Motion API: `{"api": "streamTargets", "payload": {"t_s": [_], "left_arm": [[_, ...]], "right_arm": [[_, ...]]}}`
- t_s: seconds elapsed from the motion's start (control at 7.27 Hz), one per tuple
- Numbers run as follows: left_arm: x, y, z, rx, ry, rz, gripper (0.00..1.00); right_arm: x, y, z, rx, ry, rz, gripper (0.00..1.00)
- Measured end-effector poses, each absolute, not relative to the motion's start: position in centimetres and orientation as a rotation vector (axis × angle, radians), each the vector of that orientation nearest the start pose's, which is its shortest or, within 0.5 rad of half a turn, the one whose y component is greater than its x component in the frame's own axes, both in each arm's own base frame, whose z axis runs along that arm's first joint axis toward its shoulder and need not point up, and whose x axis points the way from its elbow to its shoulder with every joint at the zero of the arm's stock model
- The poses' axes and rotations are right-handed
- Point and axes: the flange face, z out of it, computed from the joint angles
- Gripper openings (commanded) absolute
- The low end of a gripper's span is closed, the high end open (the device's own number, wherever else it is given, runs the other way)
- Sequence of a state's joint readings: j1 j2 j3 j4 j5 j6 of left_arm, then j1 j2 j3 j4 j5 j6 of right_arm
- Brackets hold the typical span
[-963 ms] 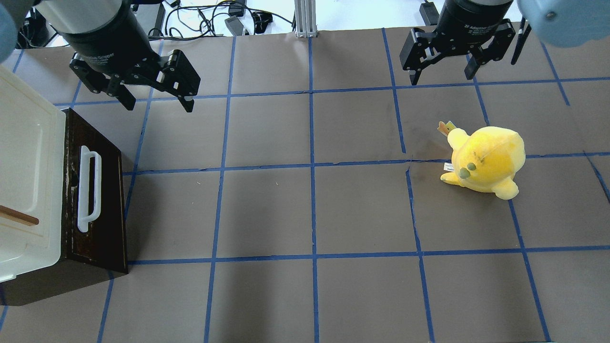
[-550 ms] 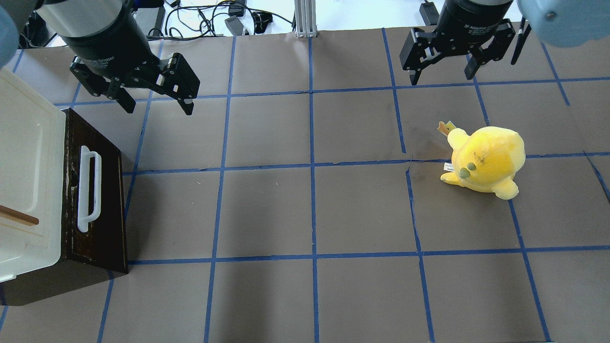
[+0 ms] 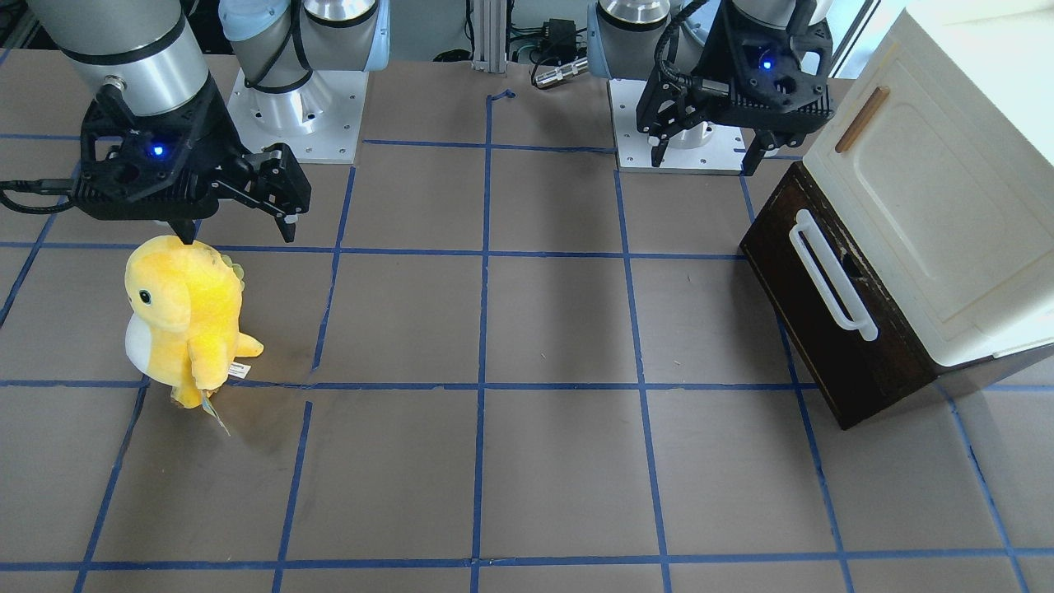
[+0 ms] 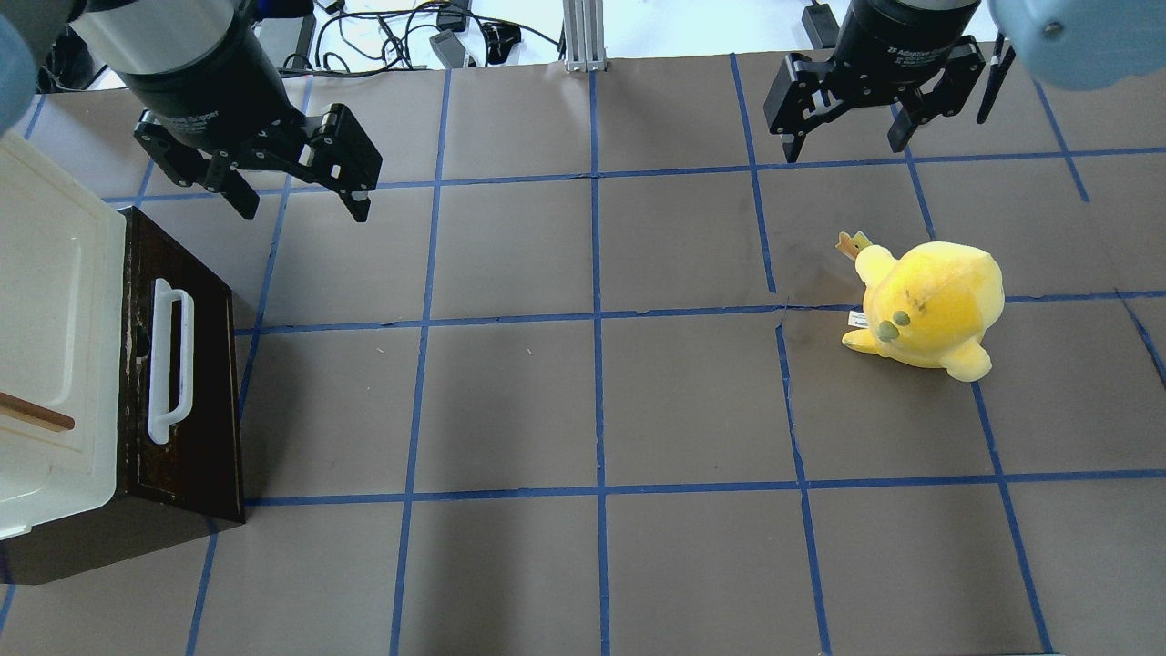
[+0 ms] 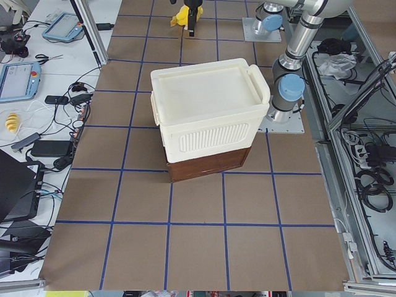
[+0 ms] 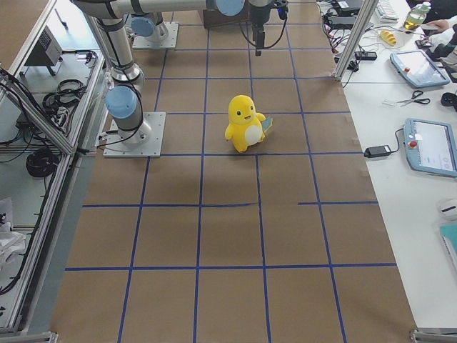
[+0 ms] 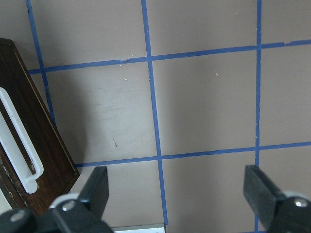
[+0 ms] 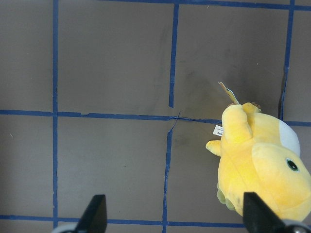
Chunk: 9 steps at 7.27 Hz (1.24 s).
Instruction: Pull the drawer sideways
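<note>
The dark brown drawer (image 4: 187,401) with a long white bar handle (image 4: 170,360) sits pushed in under a cream-white cabinet at the table's left. It also shows in the front view (image 3: 815,321) and the left wrist view (image 7: 34,145). My left gripper (image 4: 303,205) is open and empty, hovering above the table behind and to the right of the drawer front, apart from the handle. My right gripper (image 4: 845,146) is open and empty at the far right, behind a yellow plush.
The cream-white cabinet (image 4: 46,301) with a small brown handle (image 4: 36,415) stands over the drawer. A yellow plush toy (image 4: 929,305) stands on the right half of the table. Brown paper with blue tape lines (image 4: 597,319) covers the table.
My left gripper has not moved, still open. The right gripper, drawer and plush have not moved.
</note>
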<state>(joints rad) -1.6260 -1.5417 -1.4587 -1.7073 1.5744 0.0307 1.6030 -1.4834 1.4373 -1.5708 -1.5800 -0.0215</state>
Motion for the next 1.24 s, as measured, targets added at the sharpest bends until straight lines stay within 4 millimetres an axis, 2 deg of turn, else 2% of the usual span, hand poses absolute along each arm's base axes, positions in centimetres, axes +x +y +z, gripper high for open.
{"api": "streamTargets", "payload": {"t_s": [0.41,0.69,0.96,1.24], "left_arm": [[-15.9,-46.9,54.3,0.134,3.136,-0.005,1.0],[-15.9,-47.7,52.7,0.124,3.136,0.04,1.0],[-15.8,-48.2,48.2,0.128,3.106,0.093,1.0],[-14.3,-47.7,43.5,0.068,2.951,0.168,1.0]], "right_arm": [[14.9,-52.9,50.9,-0.084,3.149,-0.072,1.0],[14.9,-52.9,50.9,-0.084,3.149,-0.072,1.0],[14.9,-52.9,50.9,-0.084,3.149,-0.073,1.0],[14.9,-52.9,50.9,-0.084,3.149,-0.072,1.0]]}}
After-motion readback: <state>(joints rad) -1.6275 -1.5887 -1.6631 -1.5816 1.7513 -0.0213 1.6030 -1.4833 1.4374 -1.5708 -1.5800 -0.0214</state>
